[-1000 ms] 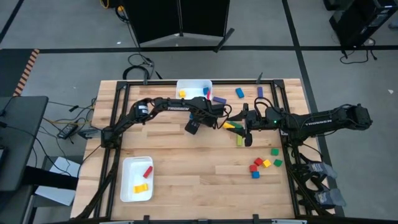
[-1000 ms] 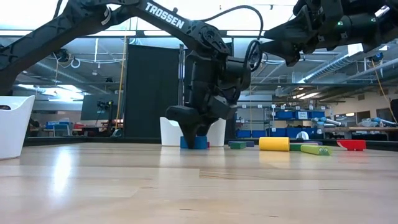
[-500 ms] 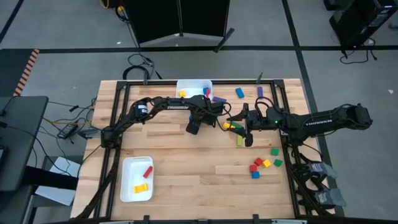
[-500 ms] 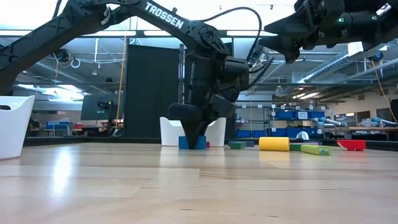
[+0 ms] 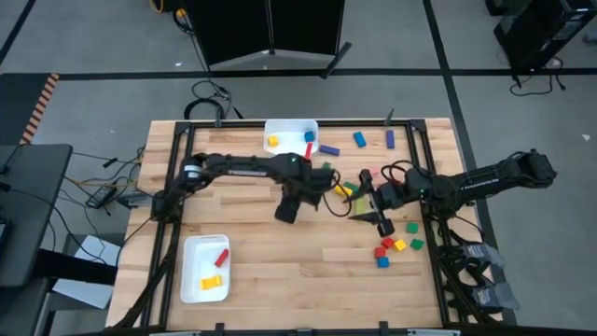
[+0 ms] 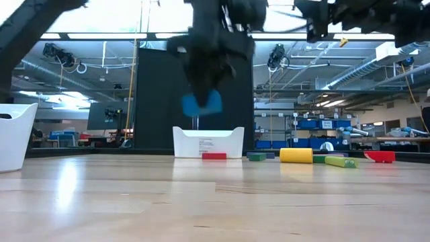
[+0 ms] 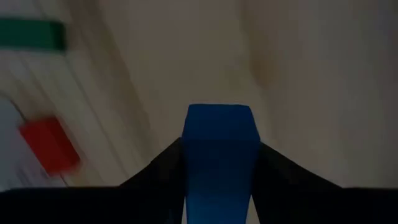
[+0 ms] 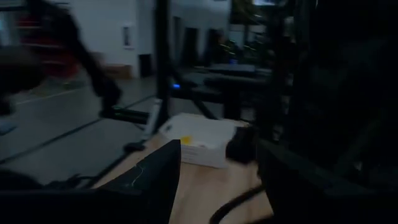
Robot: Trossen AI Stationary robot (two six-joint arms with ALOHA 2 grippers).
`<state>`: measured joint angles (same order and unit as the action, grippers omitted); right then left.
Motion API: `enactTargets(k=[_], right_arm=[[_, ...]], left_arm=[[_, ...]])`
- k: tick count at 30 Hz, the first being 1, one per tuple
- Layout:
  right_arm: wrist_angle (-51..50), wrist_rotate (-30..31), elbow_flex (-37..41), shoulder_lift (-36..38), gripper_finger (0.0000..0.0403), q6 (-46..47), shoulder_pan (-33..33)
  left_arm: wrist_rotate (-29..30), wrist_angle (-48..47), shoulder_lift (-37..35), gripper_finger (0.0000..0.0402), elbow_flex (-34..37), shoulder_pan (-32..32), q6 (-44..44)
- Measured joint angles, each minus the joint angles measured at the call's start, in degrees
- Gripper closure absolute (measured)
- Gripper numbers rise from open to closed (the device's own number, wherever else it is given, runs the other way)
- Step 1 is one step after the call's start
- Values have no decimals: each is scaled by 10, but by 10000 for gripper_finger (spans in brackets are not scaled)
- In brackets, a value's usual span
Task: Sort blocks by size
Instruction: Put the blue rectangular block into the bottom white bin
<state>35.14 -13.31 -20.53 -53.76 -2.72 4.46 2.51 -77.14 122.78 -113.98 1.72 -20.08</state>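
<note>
Aloft, a small solid blue block (image 7: 219,155) sits pinched between the dark fingers of the left gripper (image 6: 201,101), clear of the wooden table (image 5: 280,252). Behind it stands a white rectangular tray (image 6: 208,142). Nearby, the right gripper (image 5: 373,217) hangs, fingers spread.

Blue block (image 6: 201,103) aloft in left end effector (image 6: 201,94); others scattered.
</note>
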Motion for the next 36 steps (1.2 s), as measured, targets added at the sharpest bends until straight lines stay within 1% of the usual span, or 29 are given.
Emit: enactTargets(k=[3, 7, 8, 10, 13, 16, 20, 24, 26, 29, 32, 33, 34, 36], right_arm=[[5, -11, 0, 0, 183, -14, 12], [7, -9, 1, 0, 183, -19, 17], [8, -9, 1, 0, 183, -20, 17], [9, -8, 1, 0, 183, -20, 18], [9, 4, 1, -1, 183, -20, 17], [11, 17, 1, -1, 183, -20, 17], [13, 22, 1, -1, 183, -18, 13], [12, 74, 1, -1, 183, 0, 13], [12, 97, 1, -3, 183, 8, 13], [8, 131, 1, -5, 183, 17, 13], [-37, 201, -2, -5, 182, 36, 10], [-72, 232, -8, -6, 181, 43, 8], [-116, 262, -17, -6, 179, 55, 5], [-206, 311, -37, -8, 173, 85, -3]], left_arm=[[4, -56, -29, 261, 0, -39, 48], [5, -130, -61, 261, 0, -103, 147], [6, -134, -70, 261, 0, -122, 171], [8, -113, -95, 261, 17, -162, 217], [15, -109, -135, 261, 71, -222, 314], [25, -97, -178, 261, 152, -276, 440], [27, -4, -245, 261, 278, -342, 583], [13, 45, -293, 261, 398, -392, 715], [-5, 58, -309, 261, 449, -410, 763], [-27, 90, -328, 261, 508, -432, 811], [-25, 108, -334, 261, 548, -444, 846], [-25, 114, -333, 255, 557, -447, 852], [-25, 116, -333, 237, 563, -449, 854], [-25, 126, -333, 182, 569, -450, 858]])
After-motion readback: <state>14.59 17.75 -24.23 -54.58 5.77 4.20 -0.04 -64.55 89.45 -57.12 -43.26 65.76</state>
